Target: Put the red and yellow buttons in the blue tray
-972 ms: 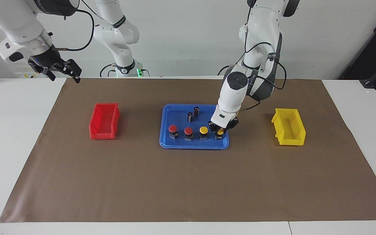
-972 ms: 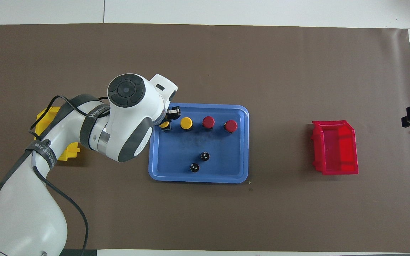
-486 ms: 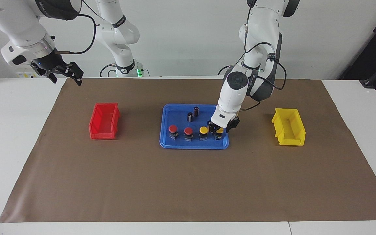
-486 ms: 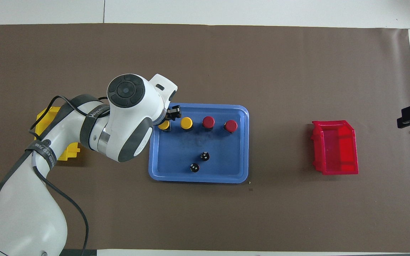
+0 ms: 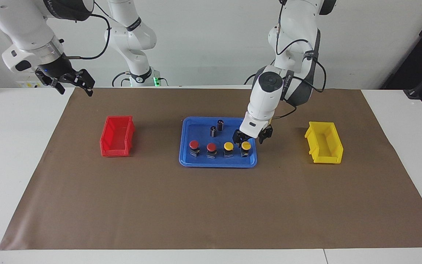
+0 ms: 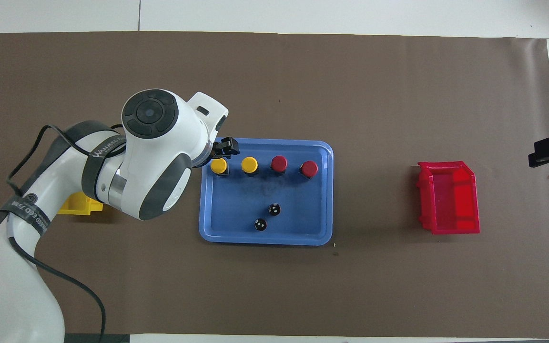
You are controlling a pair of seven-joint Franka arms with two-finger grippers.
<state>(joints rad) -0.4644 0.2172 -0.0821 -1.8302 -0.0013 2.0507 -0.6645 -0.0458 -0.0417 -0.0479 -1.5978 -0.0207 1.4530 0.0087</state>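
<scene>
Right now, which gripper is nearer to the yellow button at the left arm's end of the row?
Left. The left gripper hangs open just above that yellow button in the blue tray. The right gripper waits over the table's right-arm end, near the red bin.

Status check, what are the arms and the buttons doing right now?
Left end effector open, over blue plastic tray. Right end effector open, waiting. Four red and yellow mushroom-cap buttons rowed in tray. Nothing obstructing.

4 buttons [image 5: 218,148] stand in a row in the tray [image 5: 186,156], 2 cylinders [image 5: 217,128] nearer the robots. the tray sits mid-mat [image 5: 211,205] between 2 bins [image 5: 117,136], one toward each arm's end of the worktop [image 5: 9,154].
</scene>
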